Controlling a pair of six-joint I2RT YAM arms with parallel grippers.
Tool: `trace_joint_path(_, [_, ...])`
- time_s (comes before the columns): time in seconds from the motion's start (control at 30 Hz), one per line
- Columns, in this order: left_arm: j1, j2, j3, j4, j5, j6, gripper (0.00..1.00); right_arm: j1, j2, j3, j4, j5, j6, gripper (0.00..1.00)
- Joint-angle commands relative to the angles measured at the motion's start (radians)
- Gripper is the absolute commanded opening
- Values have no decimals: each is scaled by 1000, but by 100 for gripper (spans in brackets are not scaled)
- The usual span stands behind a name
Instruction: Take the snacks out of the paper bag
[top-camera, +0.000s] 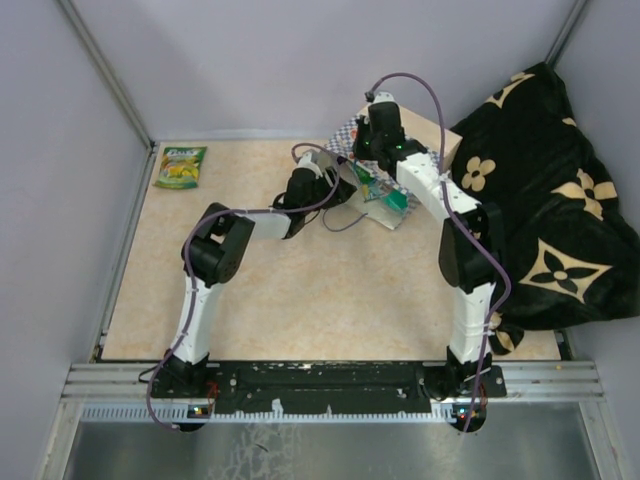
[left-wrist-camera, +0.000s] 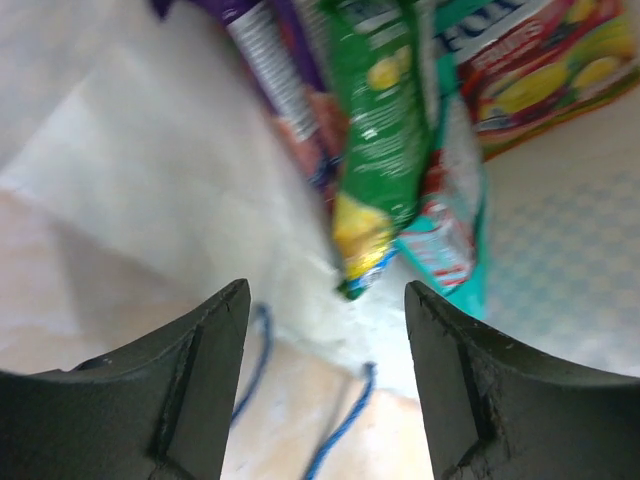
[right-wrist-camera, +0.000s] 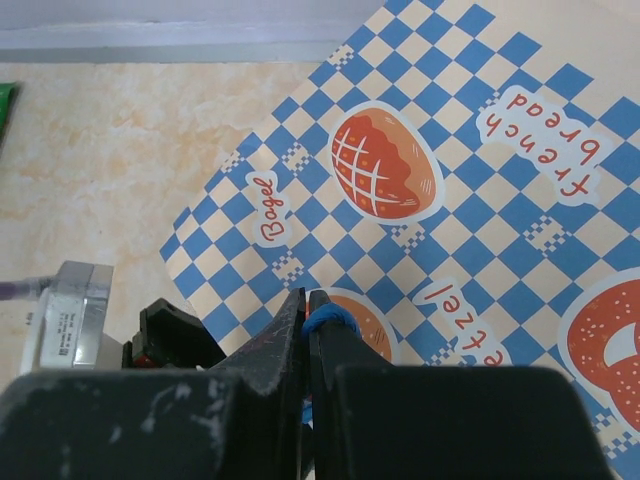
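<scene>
Ahead, snacks (left-wrist-camera: 385, 150) lie beyond left fingers (left-wrist-camera: 185, 390); right fingers (right-wrist-camera: 275, 350) pinch cord (right-wrist-camera: 328, 318).

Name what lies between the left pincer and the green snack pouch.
Left wrist view: the blue cord handle and pale lip of the paper bag lie between the left pincer and green snack pouch.

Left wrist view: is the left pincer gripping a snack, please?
No, the left pincer stands open, the green pouch untouched beyond it.
</scene>
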Motion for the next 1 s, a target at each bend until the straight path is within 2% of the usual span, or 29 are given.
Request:
trace_joint_path(0.0, [3,-81,-98,-34,-118,114,70,-15,-104,-5,68,36,-22,0])
trace_joint_path(0.13, [4,-96,-128,44,-77,161,72,-15,-101,-5,83,21,-18,0])
trace_joint_path(0.3, [-1,-28,-3,19,50,143,72,-15,-105,-2,73,22,-18,0])
trace_joint_path(0.5, [-10,-5,53,-9,-14,149,72,-15,-108,0,62,31,-16,0])
trace_joint_path(0.7, [-16,84,197,-134,-94,179,70,-15,-111,2,61,26,-7,0])
trace_joint_path(0.97, [-24,165,248,-77,-114,133,65,-15,-122,-10,63,27,-7,0])
